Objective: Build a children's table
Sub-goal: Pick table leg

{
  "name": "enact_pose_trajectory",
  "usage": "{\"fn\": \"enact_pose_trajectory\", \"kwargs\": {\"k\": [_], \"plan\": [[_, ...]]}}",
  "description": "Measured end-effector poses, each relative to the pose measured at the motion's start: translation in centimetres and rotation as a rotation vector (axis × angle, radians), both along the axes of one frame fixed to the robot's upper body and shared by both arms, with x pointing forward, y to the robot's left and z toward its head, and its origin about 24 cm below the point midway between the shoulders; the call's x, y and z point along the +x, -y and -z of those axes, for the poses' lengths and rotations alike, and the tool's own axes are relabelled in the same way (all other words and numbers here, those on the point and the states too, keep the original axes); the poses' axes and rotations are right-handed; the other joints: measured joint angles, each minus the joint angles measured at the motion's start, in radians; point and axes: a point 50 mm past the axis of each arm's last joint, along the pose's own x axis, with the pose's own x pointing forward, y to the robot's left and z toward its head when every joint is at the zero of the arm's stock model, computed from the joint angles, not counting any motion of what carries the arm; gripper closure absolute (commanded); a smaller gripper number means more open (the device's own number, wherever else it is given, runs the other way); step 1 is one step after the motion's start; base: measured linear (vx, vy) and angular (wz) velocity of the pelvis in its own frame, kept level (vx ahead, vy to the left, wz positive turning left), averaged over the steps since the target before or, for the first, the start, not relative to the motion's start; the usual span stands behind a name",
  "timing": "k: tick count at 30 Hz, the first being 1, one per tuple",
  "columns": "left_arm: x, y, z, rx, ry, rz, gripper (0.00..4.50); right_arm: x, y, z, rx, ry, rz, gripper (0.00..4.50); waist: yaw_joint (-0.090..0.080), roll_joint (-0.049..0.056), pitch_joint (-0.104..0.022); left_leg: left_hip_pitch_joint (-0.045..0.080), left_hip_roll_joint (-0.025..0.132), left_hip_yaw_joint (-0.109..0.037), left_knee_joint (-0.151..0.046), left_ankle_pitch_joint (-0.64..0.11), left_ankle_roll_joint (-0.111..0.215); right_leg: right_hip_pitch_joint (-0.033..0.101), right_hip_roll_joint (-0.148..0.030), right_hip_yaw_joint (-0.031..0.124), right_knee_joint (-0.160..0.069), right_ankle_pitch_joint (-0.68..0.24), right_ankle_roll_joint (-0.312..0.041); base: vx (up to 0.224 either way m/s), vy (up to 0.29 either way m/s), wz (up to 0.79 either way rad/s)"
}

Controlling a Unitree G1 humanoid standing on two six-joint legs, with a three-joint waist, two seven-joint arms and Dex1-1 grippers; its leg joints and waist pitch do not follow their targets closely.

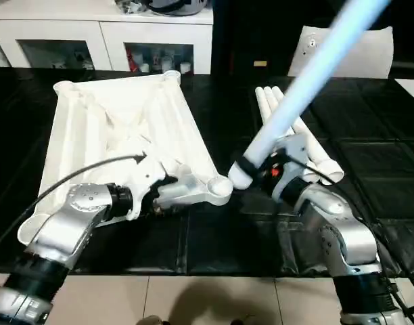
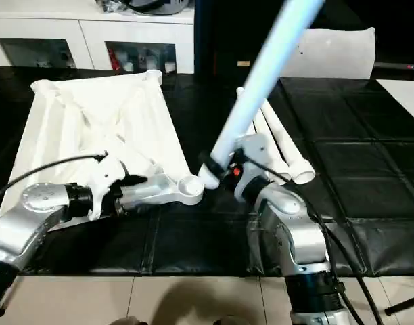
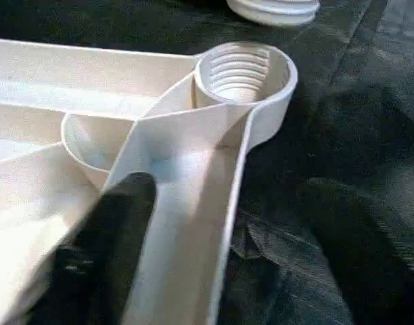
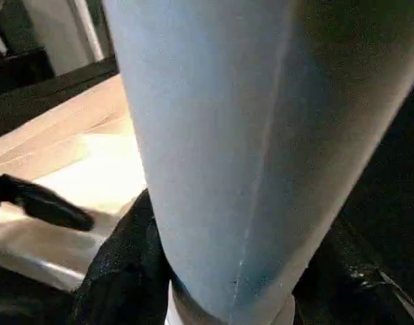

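While the white plastic square tabletop lies ribbed side up at ten o'clock with every visible socket empty, the left gripper straddles its near rim, jaws apart, and the right gripper clamps one long white tubular leg just beside the near corner socket, three more legs waiting at two o'clock.

Silver jointed forearms, black cables, black-fingered hands, red wrist light.

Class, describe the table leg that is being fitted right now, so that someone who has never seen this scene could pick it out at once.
Start at the white tabletop lying underside up on the black mat. Beside its near right corner socket, the right tool grips one leg near its lower end. Unlike the other legs lying flat on the mat, this one slants up into the air.
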Motion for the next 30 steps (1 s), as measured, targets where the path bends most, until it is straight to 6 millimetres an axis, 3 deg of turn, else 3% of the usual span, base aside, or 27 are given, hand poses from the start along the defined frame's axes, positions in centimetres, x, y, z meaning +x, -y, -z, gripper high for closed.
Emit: {"fn": "enact_pose_trajectory", "kwargs": {"k": [4,6,17,29,30], "plan": [[1.1,-0.1,-0.4,-0.003,0.007,0.044,1.2,-0.1,0.0,0.2,-0.006,-0.039,-0.018,2.59,0.003,0.0,0.0,0.0,0.0,0.0,0.0,0.0,0.0,0.0,0.0,0.0,0.0,0.0,0.0,0.0,0.0,0.0],[1.6,-0.2,-0.3,0.005,-0.005,0.064,1.2,-0.3,-0.2,0.0,-0.012,-0.04,-0.031,2.59,0.001,0.0,0.0,0.0,0.0,0.0,0.0,0.0,0.0,0.0,0.0,0.0,0.0,0.0,0.0,0.0,0.0,0.0],[2.1,0.1,1.1,0.035,-0.089,0.124,2.08,-0.5,-0.1,-0.1,-0.018,-0.029,-0.042,2.59,0.002,0.0,0.0,0.0,0.0,0.0,-0.002,0.0,0.0,0.0,0.0,0.0,0.0,0.0,0.0,0.0,0.0,0.0],[2.5,0.0,1.2,0.044,-0.083,0.099,3.09,-0.9,-0.4,0.0,-0.02,-0.02,-0.075,2.59,0.003,-0.007,0.0,0.0,0.0,0.001,-0.002,0.0,-0.001,0.0,-0.001,0.0,0.0,-0.003,0.005,0.0,0.0,0.0],[2.5,0.0,1.2,0.044,-0.082,0.104,3.37,-0.9,-0.5,0.0,-0.02,-0.016,-0.078,2.59,0.003,-0.007,0.0,0.0,0.0,0.001,-0.002,0.0,-0.001,0.0,-0.001,0.0,0.0,-0.003,0.005,0.0,0.0,0.0]]}}
